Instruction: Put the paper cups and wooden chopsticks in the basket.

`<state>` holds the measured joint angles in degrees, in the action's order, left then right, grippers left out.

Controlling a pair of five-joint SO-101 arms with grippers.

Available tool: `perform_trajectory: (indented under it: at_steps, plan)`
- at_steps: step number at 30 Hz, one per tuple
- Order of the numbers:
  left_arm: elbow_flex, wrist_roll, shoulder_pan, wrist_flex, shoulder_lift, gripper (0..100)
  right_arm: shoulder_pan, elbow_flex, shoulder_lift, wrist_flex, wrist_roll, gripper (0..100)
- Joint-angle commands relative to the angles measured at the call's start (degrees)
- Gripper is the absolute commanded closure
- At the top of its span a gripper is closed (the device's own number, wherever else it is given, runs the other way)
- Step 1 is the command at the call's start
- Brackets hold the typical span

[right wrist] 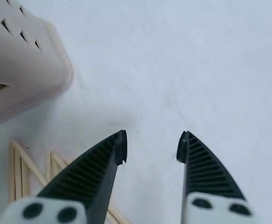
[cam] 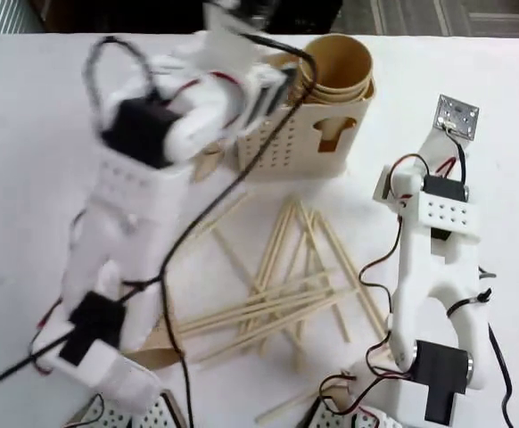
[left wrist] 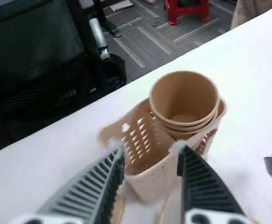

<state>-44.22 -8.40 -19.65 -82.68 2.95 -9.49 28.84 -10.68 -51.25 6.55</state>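
A cream perforated basket [cam: 317,134] stands at the back of the table with stacked paper cups [cam: 335,67] upright inside it. In the left wrist view the cups [left wrist: 185,100] fill one end of the basket [left wrist: 140,130]. My left gripper [left wrist: 146,148] hangs open just above the basket's near side, with nothing between its fingers. Wooden chopsticks [cam: 286,285] lie scattered on the table in front of the basket. My right gripper [right wrist: 152,142] is open over bare table, beside a basket corner [right wrist: 19,70] and some chopsticks [right wrist: 19,163].
The left arm [cam: 144,178] stretches across the left half of the table, with its cable trailing over the chopsticks. The right arm [cam: 438,241] stands at the right. A tan piece [cam: 208,162] lies beside the basket, partly hidden under the left arm.
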Motion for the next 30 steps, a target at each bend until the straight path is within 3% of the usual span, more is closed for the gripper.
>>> perform_trajectory:
  at_steps: [1,9,12,21,30]
  plan:
    - [-0.6,-1.6,5.7,-5.1,-7.9,81,0.7,-0.5,-2.1,-1.3,-3.4,81.8]
    - [-0.4,-1.5,21.7,-18.5,-12.1,80,1.9,0.4,-7.5,-4.6,-4.5,81.8]
    - [2.6,-2.9,27.8,-19.7,-12.4,80,4.0,2.8,-11.8,-6.3,-5.1,81.8]
    - [26.0,-31.2,31.8,-19.7,-15.0,80,7.8,14.3,-21.4,1.6,-7.8,81.8]
    - [54.1,-49.2,27.1,-19.6,-34.7,80,7.8,15.5,-21.8,3.2,-7.8,81.8]
